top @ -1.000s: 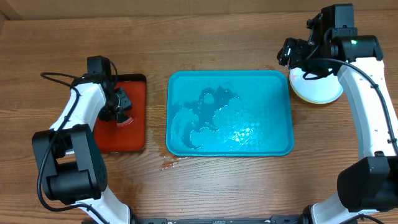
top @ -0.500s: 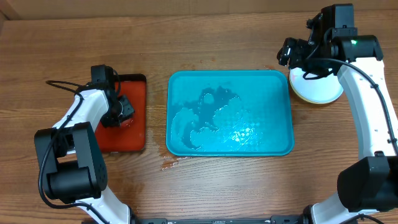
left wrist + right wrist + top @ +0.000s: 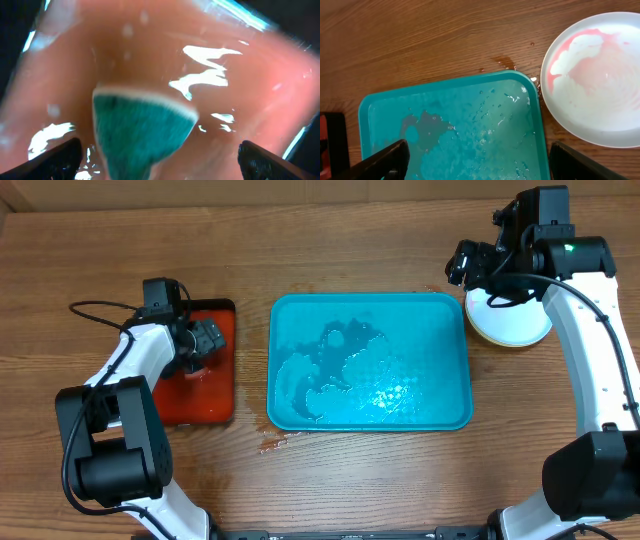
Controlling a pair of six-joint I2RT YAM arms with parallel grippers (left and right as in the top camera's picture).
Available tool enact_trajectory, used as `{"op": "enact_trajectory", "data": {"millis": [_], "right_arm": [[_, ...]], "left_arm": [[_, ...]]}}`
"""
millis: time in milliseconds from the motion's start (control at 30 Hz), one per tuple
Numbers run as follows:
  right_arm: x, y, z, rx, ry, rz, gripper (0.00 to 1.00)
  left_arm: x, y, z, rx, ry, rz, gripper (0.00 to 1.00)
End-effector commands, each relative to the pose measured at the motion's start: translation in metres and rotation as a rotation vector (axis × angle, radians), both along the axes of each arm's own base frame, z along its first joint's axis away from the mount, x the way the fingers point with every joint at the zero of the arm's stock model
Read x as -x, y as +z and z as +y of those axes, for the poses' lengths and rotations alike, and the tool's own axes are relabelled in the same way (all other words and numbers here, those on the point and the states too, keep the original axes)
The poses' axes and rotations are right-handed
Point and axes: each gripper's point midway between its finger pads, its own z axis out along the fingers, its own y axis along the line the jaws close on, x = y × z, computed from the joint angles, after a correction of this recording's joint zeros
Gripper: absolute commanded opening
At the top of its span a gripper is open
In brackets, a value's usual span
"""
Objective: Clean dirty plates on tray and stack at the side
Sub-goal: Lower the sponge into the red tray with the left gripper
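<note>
The small red plastic tray with a black rim [image 3: 195, 398] lies at the left. Over it the left gripper [image 3: 203, 337] hangs with its jaws wide apart, and a green sponge [image 3: 140, 135] lies ungripped on the wet floor. The large turquoise rectangular plastic tray [image 3: 420, 340] in the middle holds only water. The round plastic plates [image 3: 512, 330] sit stacked on the table just beside its right edge, a yellow-green rim showing underneath. The right gripper [image 3: 479, 152] hovers near them, jaws apart and empty. Stacking looks done, but the top plate bears a pink film, so wiping may be unfinished.
</note>
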Motion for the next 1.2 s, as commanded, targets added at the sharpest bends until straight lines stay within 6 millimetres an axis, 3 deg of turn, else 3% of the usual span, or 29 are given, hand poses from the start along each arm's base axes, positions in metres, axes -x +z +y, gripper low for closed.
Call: {"op": "enact_trajectory", "data": {"millis": [0, 33, 67, 133, 200, 233, 333, 367, 400, 433, 500, 533, 667, 767, 833, 900, 933, 1100, 1133, 1167], "right_arm": [[-0.003, 0.007, 0.003, -0.003, 0.01, -0.024, 0.91], [-0.003, 0.007, 0.003, -0.003, 0.01, -0.024, 0.91], [-0.003, 0.007, 0.003, -0.003, 0.01, -0.024, 0.91], [-0.003, 0.007, 0.003, -0.003, 0.01, -0.023, 0.91], [-0.002, 0.007, 0.003, -0.003, 0.01, -0.02, 0.91], [-0.002, 0.007, 0.003, -0.003, 0.01, -0.018, 0.91], [-0.001, 0.006, 0.003, -0.003, 0.01, -0.017, 0.91], [-0.002, 0.007, 0.003, -0.003, 0.01, -0.018, 0.91], [-0.002, 0.007, 0.003, -0.003, 0.01, -0.018, 0.91], [-0.002, 0.007, 0.003, -0.003, 0.01, -0.018, 0.91], [-0.001, 0.006, 0.003, -0.003, 0.01, -0.017, 0.91], [-0.001, 0.006, 0.003, -0.003, 0.01, -0.017, 0.91], [-0.001, 0.006, 0.003, -0.003, 0.01, -0.017, 0.91], [-0.002, 0.007, 0.003, -0.003, 0.01, -0.018, 0.91], [-0.002, 0.007, 0.003, -0.003, 0.01, -0.019, 0.91], [-0.003, 0.007, 0.003, -0.003, 0.01, -0.022, 0.91], [-0.003, 0.007, 0.003, -0.003, 0.01, -0.025, 0.91], [-0.003, 0.007, 0.003, -0.003, 0.01, -0.025, 0.91], [-0.003, 0.007, 0.003, -0.003, 0.01, -0.024, 0.91], [-0.003, 0.007, 0.003, -0.003, 0.01, -0.025, 0.91]], "left_arm": [[-0.005, -0.003, 0.005, -0.016, -0.002, -0.016, 1.0], [-0.007, -0.003, 0.005, -0.017, -0.002, -0.027, 0.97], [-0.009, -0.002, 0.005, -0.018, -0.002, -0.035, 0.86], [-0.012, -0.001, 0.006, -0.02, -0.002, -0.047, 0.54], [-0.012, -0.001, 0.006, -0.021, -0.002, -0.048, 0.12], [-0.011, -0.001, 0.006, -0.02, -0.002, -0.045, 0.04], [-0.01, -0.001, 0.006, -0.024, -0.008, -0.039, 0.04], [-0.01, -0.001, 0.006, -0.027, -0.016, -0.037, 0.13], [-0.009, -0.002, 0.006, -0.028, -0.018, -0.034, 0.38], [-0.007, -0.002, 0.006, -0.027, -0.018, -0.027, 0.71], [-0.002, -0.004, 0.005, -0.023, -0.018, -0.005, 0.95], [0.001, -0.005, 0.003, -0.015, -0.021, 0.009, 1.0], [0.02, -0.011, 0.0, 0.003, -0.022, 0.091, 1.0], [0.034, -0.015, -0.006, 0.031, -0.029, 0.145, 0.82], [0.037, -0.015, -0.009, 0.045, -0.032, 0.161, 0.55], [0.037, -0.015, -0.008, 0.039, -0.031, 0.16, 0.16], [0.036, -0.015, -0.006, 0.032, -0.029, 0.155, 0.05], [0.025, -0.008, -0.003, 0.022, -0.042, 0.124, 0.05], [0.022, -0.005, -0.003, 0.018, -0.047, 0.114, 0.33], [0.019, -0.004, -0.002, 0.017, -0.047, 0.105, 0.51]]}}
